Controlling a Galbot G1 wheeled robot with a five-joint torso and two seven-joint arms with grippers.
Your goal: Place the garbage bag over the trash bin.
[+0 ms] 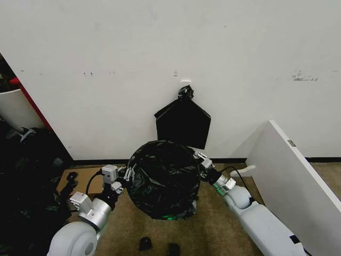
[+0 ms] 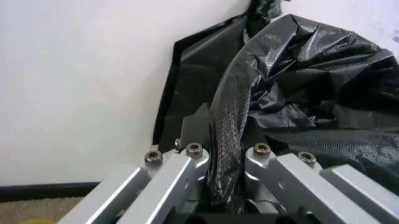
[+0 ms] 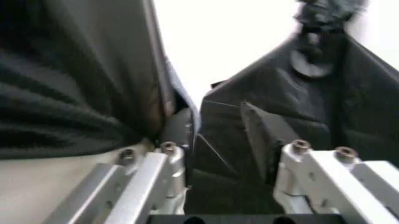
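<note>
You're looking down at the garbage bag (image 1: pixel 162 178), and it's sitting draped over the trash bin (image 1: pixel 169 217), covering it almost completely — just a sliver of pale green is peeking out at the base, down on the brown floor (image 1: pixel 213 229) near the white wall (image 1: pixel 160 53).

Your left gripper (image 1: pixel 125 173) is pressing in at the bag's left side. From the left wrist camera, its fingers (image 2: pixel 187 161) are closing tight on a rolled fold of the bag (image 2: pixel 227 121), which is running straight down between them. So that hand is pinching the plastic.

Your right gripper (image 1: pixel 201 160) is sitting at the bag's upper right edge. In the right wrist view its fingers (image 3: pixel 262 135) are standing apart, with the bag's dark plastic (image 3: pixel 68 93) lying against one finger; I can't tell whether it's actually gripping anything.

Behind the bin, the flat black bundle (image 1: pixel 183 124) is hanging on the wall from its knot, and it's showing in both wrist views too (image 2: pixel 187 84) (image 3: pixel 299 107). A white slanted panel (image 1: pixel 293 176) is leaning at your right. Two small black scraps (image 1: pixel 145 244) are lying on the floor in front.
</note>
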